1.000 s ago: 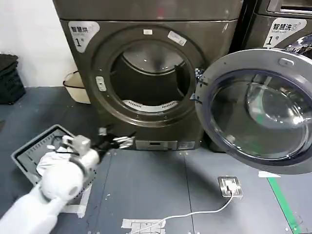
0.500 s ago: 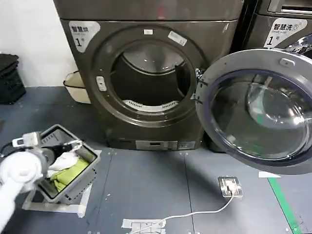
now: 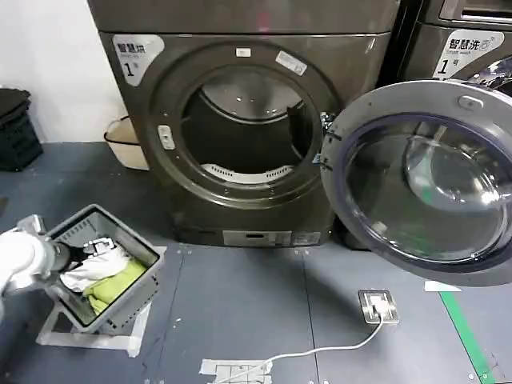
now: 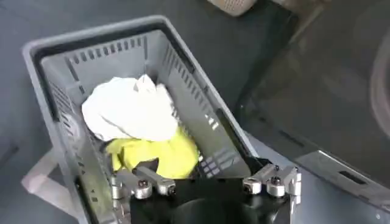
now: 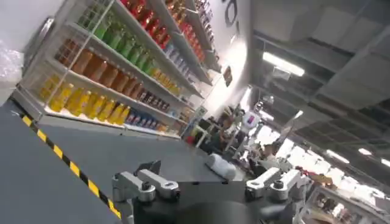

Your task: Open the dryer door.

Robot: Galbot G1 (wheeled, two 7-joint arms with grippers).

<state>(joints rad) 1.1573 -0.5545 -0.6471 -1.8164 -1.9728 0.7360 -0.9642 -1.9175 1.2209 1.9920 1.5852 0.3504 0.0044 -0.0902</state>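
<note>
- Since a second ago the left arm has drawn back from the floor in front of the dryer (image 3: pixel 240 120) to the head view's left edge; its left gripper (image 4: pixel 206 184) now hangs over the grey basket (image 3: pixel 72 228), jaws spread and holding nothing.
- The door (image 3: pixel 424 180) has not moved: it stands swung wide on its right-side hinge, grey inner face and clear glass bowl turned outward, well apart from the drum mouth (image 3: pixel 244 132).
- By my reading the opening is done, and what remains is retreat and parking.
- To finish well, keep the left arm's path low and to the left, away from the door's arc, so nothing nudges it back toward shut.
- The basket holds a white cloth (image 4: pixel 131 109) and a yellow cloth (image 4: pixel 159 155) just under the spread fingers; lift clear rather than dip, or a fingertip may snag the fabric or the basket rim.
- The right gripper (image 5: pixel 207 185) is parked aloft, jaws apart and empty, facing shelves (image 5: pixel 116 61) of bottles; it should stay idle.
</note>
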